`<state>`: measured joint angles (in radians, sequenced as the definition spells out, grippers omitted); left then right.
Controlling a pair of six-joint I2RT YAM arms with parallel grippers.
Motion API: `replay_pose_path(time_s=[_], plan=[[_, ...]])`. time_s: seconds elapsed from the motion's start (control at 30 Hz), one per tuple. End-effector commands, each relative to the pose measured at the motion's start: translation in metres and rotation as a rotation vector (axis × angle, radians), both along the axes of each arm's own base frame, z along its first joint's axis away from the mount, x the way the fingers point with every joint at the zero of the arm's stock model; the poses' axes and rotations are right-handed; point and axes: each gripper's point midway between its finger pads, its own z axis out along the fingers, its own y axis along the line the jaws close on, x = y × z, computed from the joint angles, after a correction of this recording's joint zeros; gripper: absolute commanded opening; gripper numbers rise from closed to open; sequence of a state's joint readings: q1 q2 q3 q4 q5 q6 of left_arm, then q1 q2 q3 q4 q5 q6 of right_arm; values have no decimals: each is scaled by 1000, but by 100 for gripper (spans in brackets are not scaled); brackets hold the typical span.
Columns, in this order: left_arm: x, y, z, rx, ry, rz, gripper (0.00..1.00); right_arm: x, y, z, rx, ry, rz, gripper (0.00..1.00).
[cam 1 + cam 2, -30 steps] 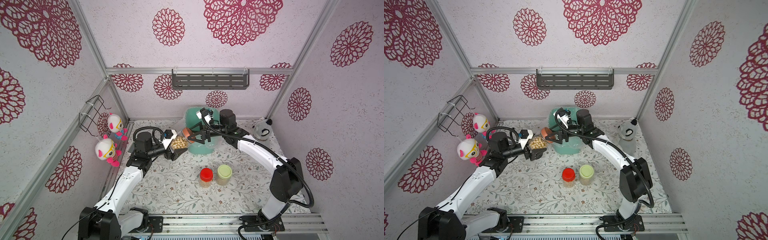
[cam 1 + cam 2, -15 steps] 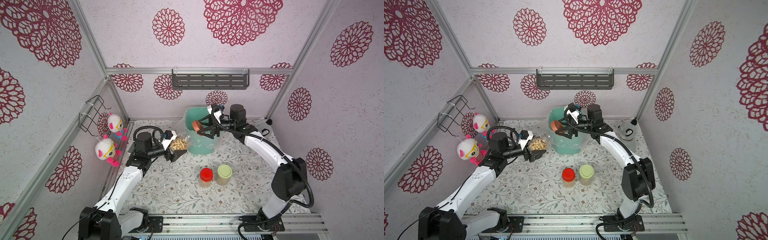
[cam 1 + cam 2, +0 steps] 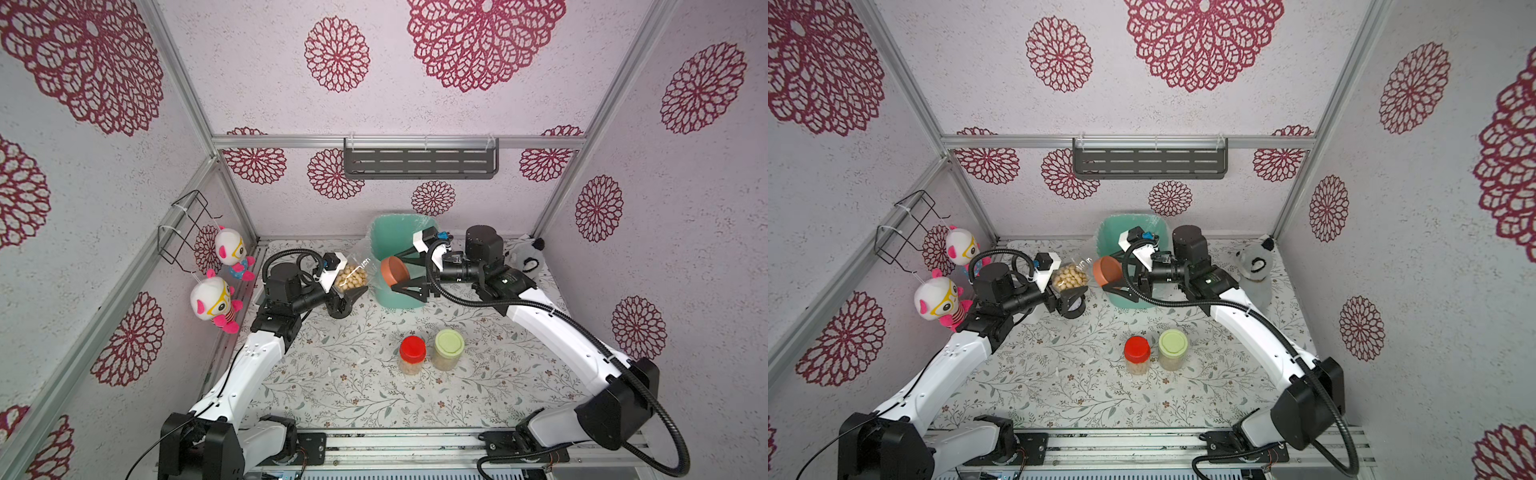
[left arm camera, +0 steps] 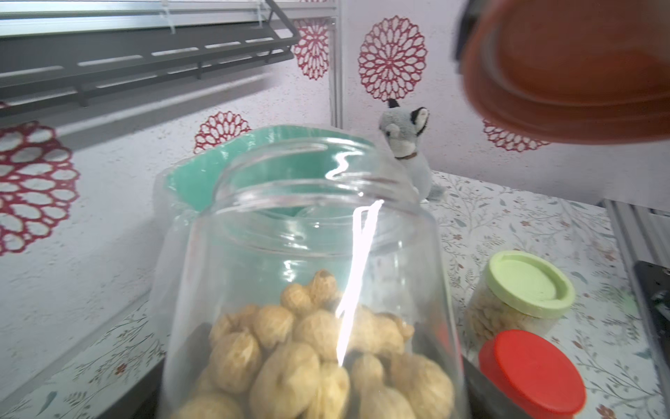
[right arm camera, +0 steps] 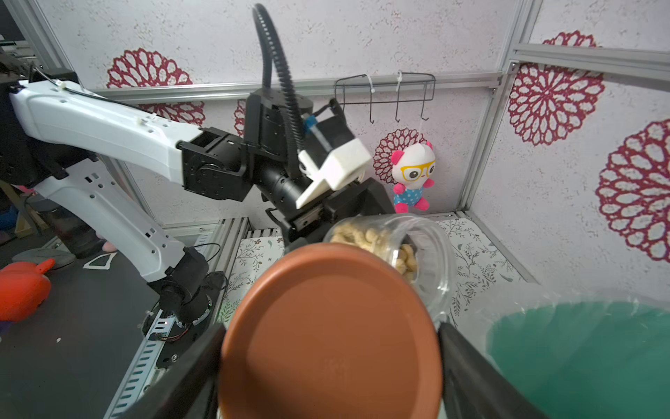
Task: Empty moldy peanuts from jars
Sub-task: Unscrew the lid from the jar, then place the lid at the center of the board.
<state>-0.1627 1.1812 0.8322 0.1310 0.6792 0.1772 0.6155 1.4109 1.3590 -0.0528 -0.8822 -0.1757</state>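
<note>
My left gripper point(image 3: 351, 286) is shut on a clear open jar point(image 3: 353, 275), tilted with its mouth toward the teal bin point(image 3: 395, 299). Tan peanuts point(image 4: 308, 355) fill the jar's lower part in the left wrist view, where the left gripper point(image 4: 311, 391) shows dark fingers on either side of the jar point(image 4: 308, 254). My right gripper point(image 5: 330, 362) is shut on the brown-orange lid point(image 5: 330, 333), held in the air just in front of the bin, a short gap from the jar mouth. In both top views a red-lidded jar point(image 3: 412, 353) and a pale green-lidded jar point(image 3: 448, 348) stand upright, closed, side by side.
The bin point(image 3: 1113, 232), lined with clear plastic, stands at the back centre. A grey plush animal point(image 3: 525, 257) sits at the back right. Two plush dolls point(image 3: 214, 297) hang on the left wall below a wire rack. A dark shelf point(image 3: 419, 162) is on the back wall.
My right gripper has carried the brown-orange lid away from the jar mouth toward the bin. The left gripper and its jar have hardly moved.
</note>
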Motion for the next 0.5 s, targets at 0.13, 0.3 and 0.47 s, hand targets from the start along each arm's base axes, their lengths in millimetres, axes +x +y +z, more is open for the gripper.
replay_pose_path(time_s=[0.13, 0.3, 0.47], plan=[[28, 38, 38, -51, -149, 221, 0, -26, 13, -41, -156, -37, -61, 52], [39, 57, 44, -105, -149, 303, 0, -45, 29, -73, -229, -9, -51, 49], [49, 81, 46, -105, -158, 426, 0, -54, 46, -115, -348, 6, -64, 48]])
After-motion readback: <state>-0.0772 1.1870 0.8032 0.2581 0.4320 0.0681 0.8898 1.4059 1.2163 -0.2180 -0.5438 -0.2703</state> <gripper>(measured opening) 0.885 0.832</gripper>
